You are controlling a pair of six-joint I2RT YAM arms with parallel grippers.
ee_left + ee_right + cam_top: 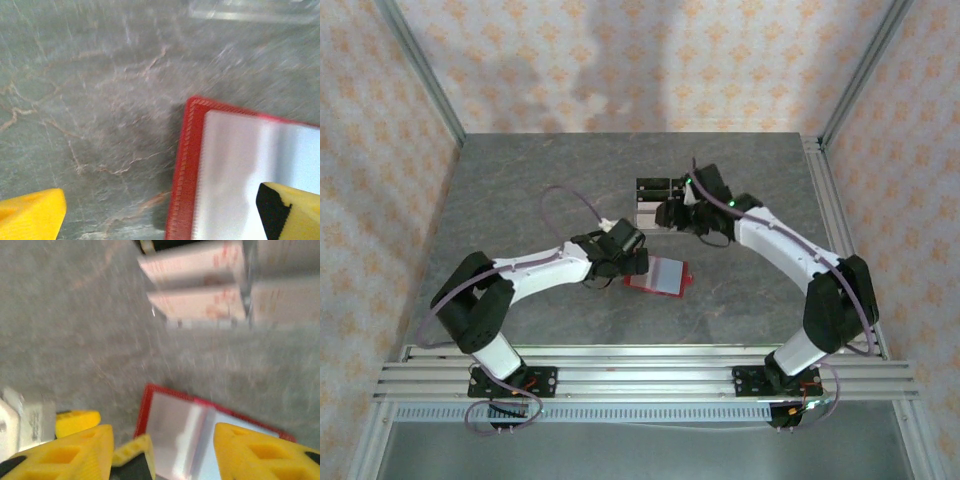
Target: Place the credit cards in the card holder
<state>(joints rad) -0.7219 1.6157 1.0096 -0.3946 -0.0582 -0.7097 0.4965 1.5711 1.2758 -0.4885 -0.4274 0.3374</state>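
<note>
The card holder [184,165] lies open on the counter [540,190], mid-scene, with a pale credit card [235,170] flat on its inner face. The left jaws stand wide open at its left edge. The right jaws, apart and empty, hang just beyond its far side, probably so that nothing presses the card.

Both arms are built from glossy white tubular links [780,240] joined by bulky matt black joint housings [480,300]. Each is bolted down through a flat black base plate [542,381]. A thin lilac cable [565,195] is run along the left arm [535,265], and a coil of it is seen beside the base. A small green light [731,203] is lit on the right arm [820,300]. The yellow wedge-shaped fingers [30,217] are faced with black pads [272,210].
</note>
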